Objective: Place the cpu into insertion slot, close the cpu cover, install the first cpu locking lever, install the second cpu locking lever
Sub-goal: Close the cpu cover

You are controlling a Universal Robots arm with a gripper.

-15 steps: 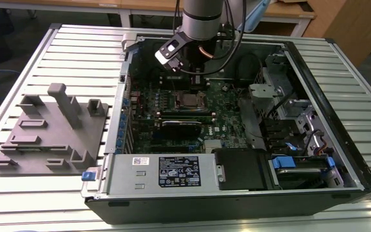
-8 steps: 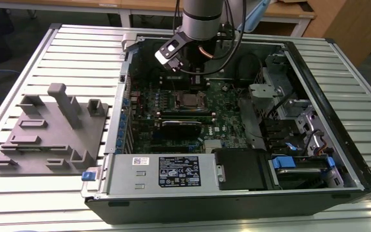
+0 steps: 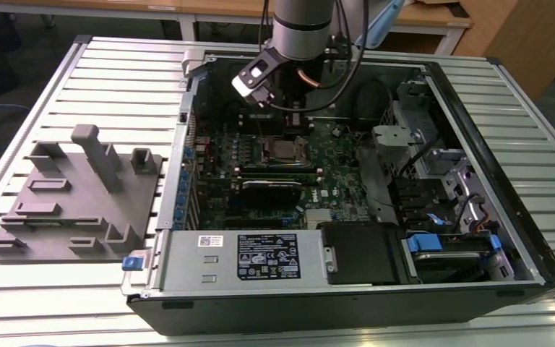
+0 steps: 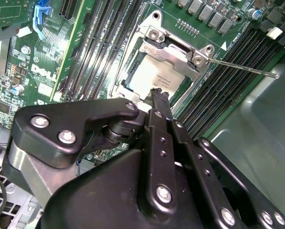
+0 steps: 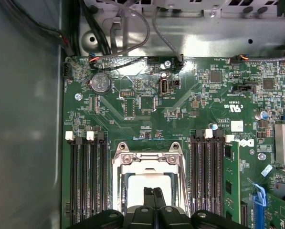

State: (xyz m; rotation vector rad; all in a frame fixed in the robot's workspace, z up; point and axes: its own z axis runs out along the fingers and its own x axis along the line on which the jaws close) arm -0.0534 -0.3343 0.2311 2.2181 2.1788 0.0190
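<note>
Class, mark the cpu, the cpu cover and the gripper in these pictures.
cpu (image 4: 149,78), second wrist view, on its bare silver top.
cpu cover (image 4: 173,51), second wrist view, on the frame bar between two screws.
gripper (image 5: 153,191), first wrist view, between its shut fingertips.

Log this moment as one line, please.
cpu in insertion slot | cpu cover down over it | gripper shut, tips over cpu | one lever rod sticking out

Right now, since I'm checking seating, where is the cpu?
In both wrist views the cpu lies in the insertion slot, framed by the cpu cover, between two banks of memory slots, with the gripper right over it.
</note>
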